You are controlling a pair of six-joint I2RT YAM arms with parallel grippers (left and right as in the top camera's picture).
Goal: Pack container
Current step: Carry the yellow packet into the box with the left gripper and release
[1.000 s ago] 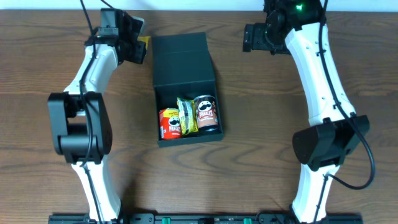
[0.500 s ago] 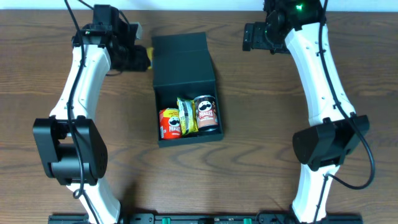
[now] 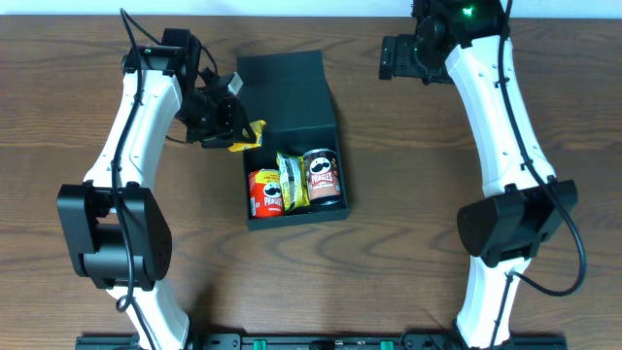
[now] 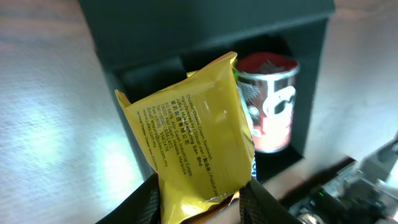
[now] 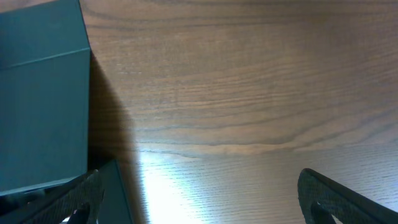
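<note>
The dark teal container [image 3: 290,97] lies mid-table with its flap lid open toward the far side. Inside it are a red chip can [image 3: 264,192], a yellow-green snack packet [image 3: 291,181] and a brown-labelled chip can [image 3: 322,178]. My left gripper [image 3: 236,131] is shut on a yellow snack packet [image 3: 247,136] at the box's left wall, held above it. In the left wrist view the yellow packet [image 4: 196,140] fills the middle, with the container [image 4: 205,28] and a red can [image 4: 268,102] behind. My right gripper [image 5: 199,199] is open and empty at the far right, beside the lid [image 5: 40,93].
The wooden table [image 3: 408,243] runs around the box. Both arm bases stand at the near edge, left [image 3: 117,233] and right [image 3: 510,228].
My left gripper has carried the yellow packet from the far left corner toward the near side and right, to the box's left wall. The right arm has not moved.
</note>
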